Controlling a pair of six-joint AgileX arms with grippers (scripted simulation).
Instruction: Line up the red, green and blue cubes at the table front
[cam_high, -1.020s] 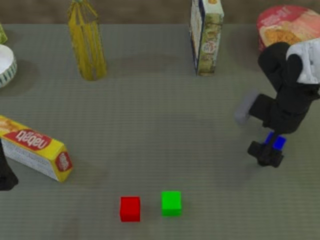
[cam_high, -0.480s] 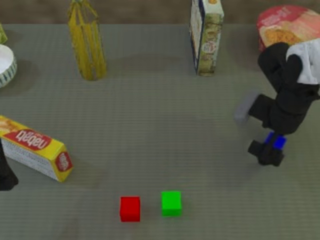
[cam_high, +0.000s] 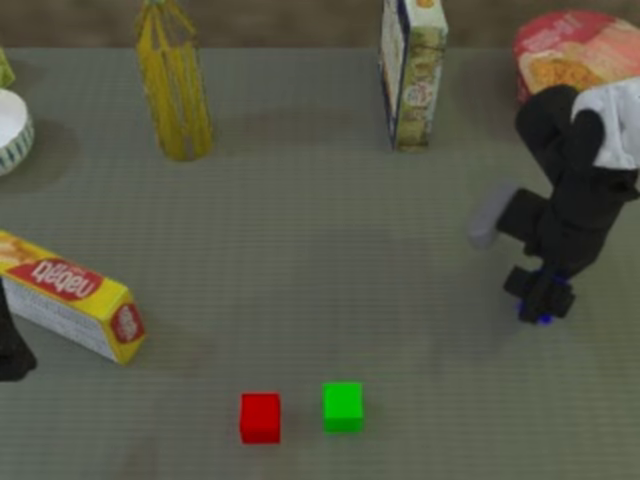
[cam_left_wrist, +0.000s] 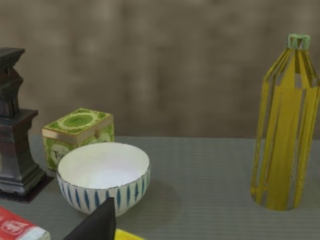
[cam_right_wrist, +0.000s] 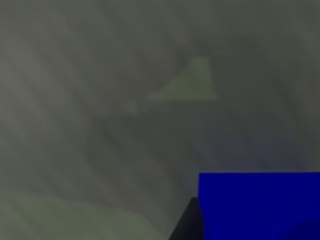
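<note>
Right gripper (cam_high: 541, 297), frame's right, over our small deep-blue cube (cam_high: 544, 318); jaw state we cannot tell; left arm parked

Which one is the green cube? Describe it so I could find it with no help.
Look along the front edge of the grey-olive table in the top view, a little right of the middle. Two small cubes sit side by side there, apart. The green cube is the right-hand one; its neighbour, the red cube, matches it in size but not in colour.
</note>
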